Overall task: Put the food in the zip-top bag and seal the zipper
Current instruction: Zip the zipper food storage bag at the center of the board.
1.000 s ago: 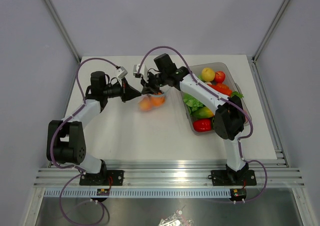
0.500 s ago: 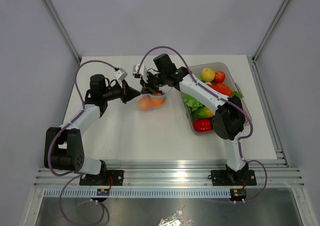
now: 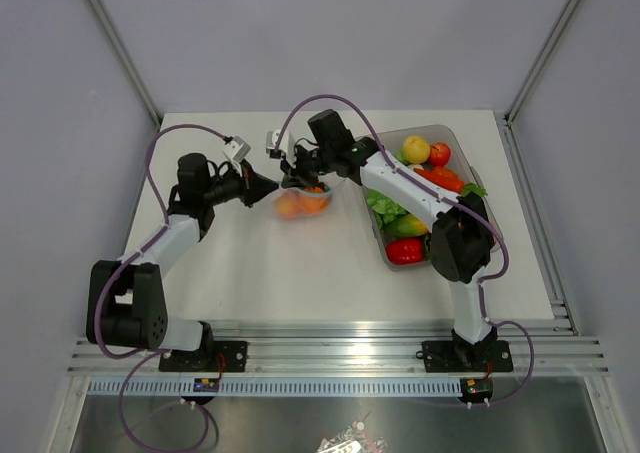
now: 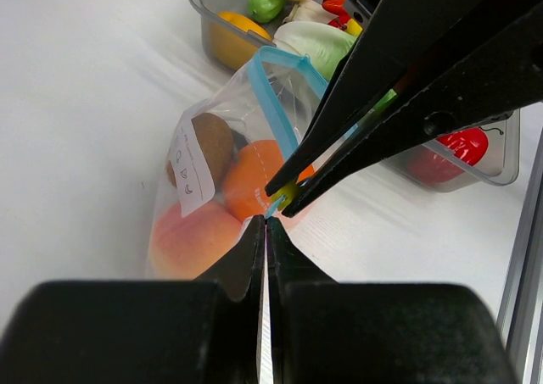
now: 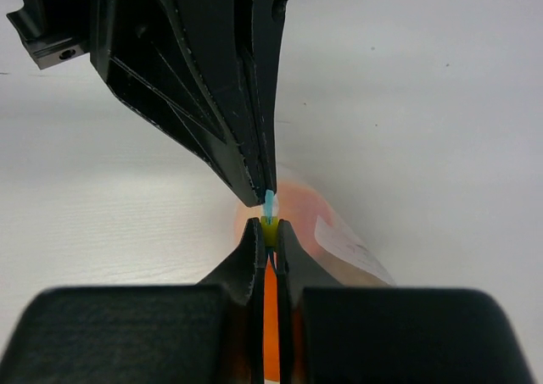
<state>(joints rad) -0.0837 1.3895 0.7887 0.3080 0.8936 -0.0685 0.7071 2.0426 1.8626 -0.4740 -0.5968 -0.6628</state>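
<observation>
The zip-top bag point(image 3: 300, 205) is held up by its mouth over the white table, mid-left, holding food: a peach point(image 4: 187, 240), an orange point(image 4: 252, 176) and a brown fruit point(image 4: 212, 147). Its light blue zipper point(image 4: 273, 91) loops along the mouth, still gaping at the far end. My left gripper point(image 3: 274, 185) is shut on the bag's near corner, by the zipper's end point(image 5: 269, 202). Tip to tip with it, my right gripper point(image 3: 293, 181) is shut on a small yellow-green slider point(image 5: 269, 230) on the zipper. In the wrist views the left gripper point(image 4: 265, 223) and right gripper point(image 5: 269, 225) almost touch.
A rigid clear tray point(image 3: 455, 134) stands to the right with a yellow fruit point(image 3: 416, 149), a red one point(image 3: 440, 153), green lettuce point(image 3: 384, 209) and a red pepper point(image 3: 404, 250). The right arm reaches across the tray's left side.
The left arm's wrist and forearm have shifted slightly down and left while its tips stayed at the bag. The right gripper and bag have barely moved.
</observation>
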